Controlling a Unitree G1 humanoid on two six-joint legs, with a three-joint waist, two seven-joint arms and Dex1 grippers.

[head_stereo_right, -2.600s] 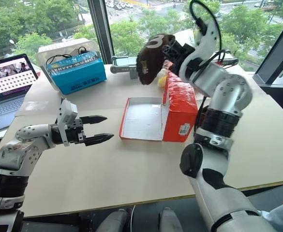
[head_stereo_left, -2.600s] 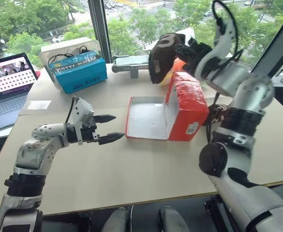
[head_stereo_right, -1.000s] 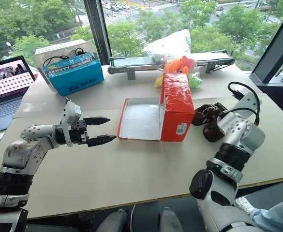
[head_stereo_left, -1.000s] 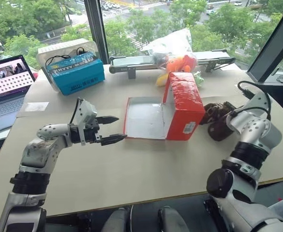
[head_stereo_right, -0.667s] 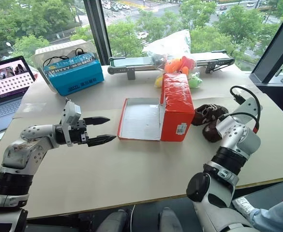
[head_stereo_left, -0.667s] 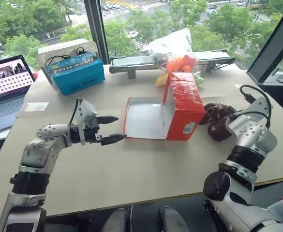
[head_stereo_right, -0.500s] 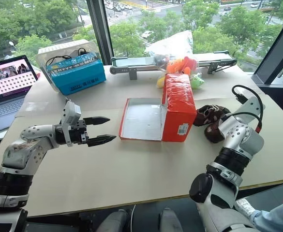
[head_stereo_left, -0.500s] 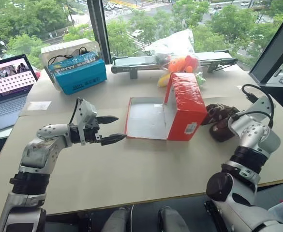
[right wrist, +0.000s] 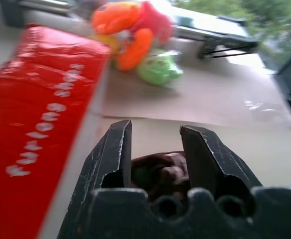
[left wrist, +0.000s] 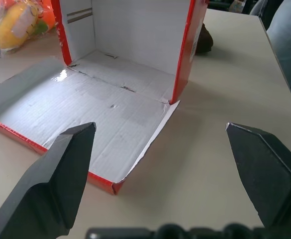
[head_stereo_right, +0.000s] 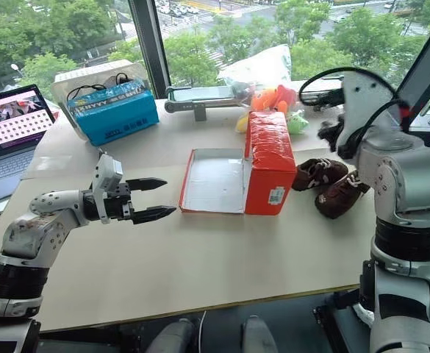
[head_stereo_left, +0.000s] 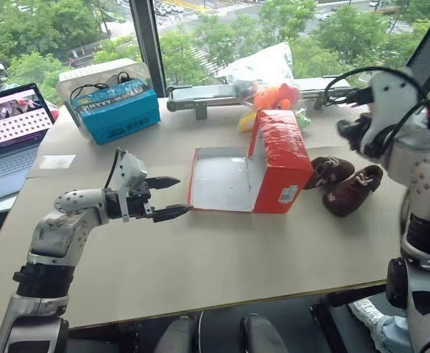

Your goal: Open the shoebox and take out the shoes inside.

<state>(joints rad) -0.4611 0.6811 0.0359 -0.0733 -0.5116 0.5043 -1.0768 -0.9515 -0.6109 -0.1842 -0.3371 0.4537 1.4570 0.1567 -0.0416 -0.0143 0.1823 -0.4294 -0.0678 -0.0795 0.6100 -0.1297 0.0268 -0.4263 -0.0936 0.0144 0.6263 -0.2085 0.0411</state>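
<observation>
On the table, mid-scene, the shoebox [head_stereo_left: 262, 165] lies open w/ nothing inside, lid flat toward 9 o'clock, and both shoes [head_stereo_left: 345, 182] sit side by side on the tabletop just beside its 3 o'clock wall, so the take-out step looks done; prob. next is only pulling the arms clear. Right gripper [right wrist: 155, 149] hangs raised above the shoes at approx 1 o'clock of the box, fingers partly apart, gripping nothing. Left gripper [head_stereo_left: 169, 197] hovers level near the lid's 9 o'clock edge, fingers apart and empty, pointing at the box.
</observation>
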